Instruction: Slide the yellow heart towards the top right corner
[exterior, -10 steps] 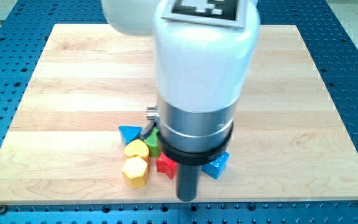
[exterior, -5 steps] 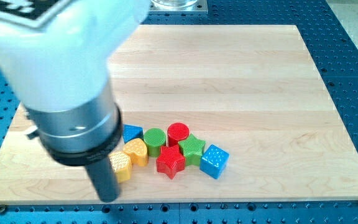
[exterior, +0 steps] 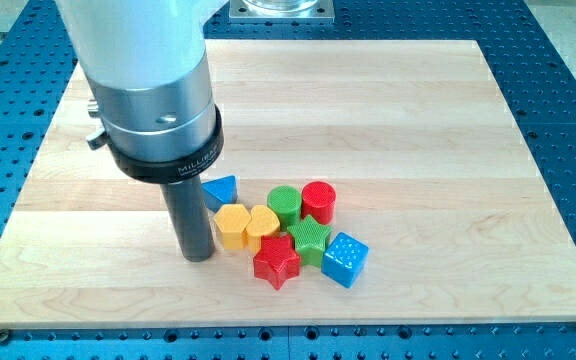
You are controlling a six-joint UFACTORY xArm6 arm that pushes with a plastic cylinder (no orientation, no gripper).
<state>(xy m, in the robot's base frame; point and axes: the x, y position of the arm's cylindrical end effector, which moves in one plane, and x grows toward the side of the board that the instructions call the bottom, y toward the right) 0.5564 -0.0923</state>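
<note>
The yellow heart [exterior: 262,224] lies low on the wooden board [exterior: 388,110], in a tight cluster of blocks. A yellow hexagon [exterior: 231,226] touches its left side. My tip [exterior: 198,254] rests on the board just left of the yellow hexagon, close to it or touching. The arm's large white and grey body [exterior: 153,90] stands over the board's left half.
Around the heart are a blue triangle [exterior: 221,190], a green cylinder [exterior: 284,204], a red cylinder [exterior: 318,201], a green star [exterior: 310,238], a red star [exterior: 276,261] and a blue cube [exterior: 344,259]. The board sits on a blue perforated table [exterior: 568,90].
My tip moved from the bottom middle to the left, then up against the yellow hexagon. Part of the cluster shifted right and slightly up, the hexagon now level with the heart.
</note>
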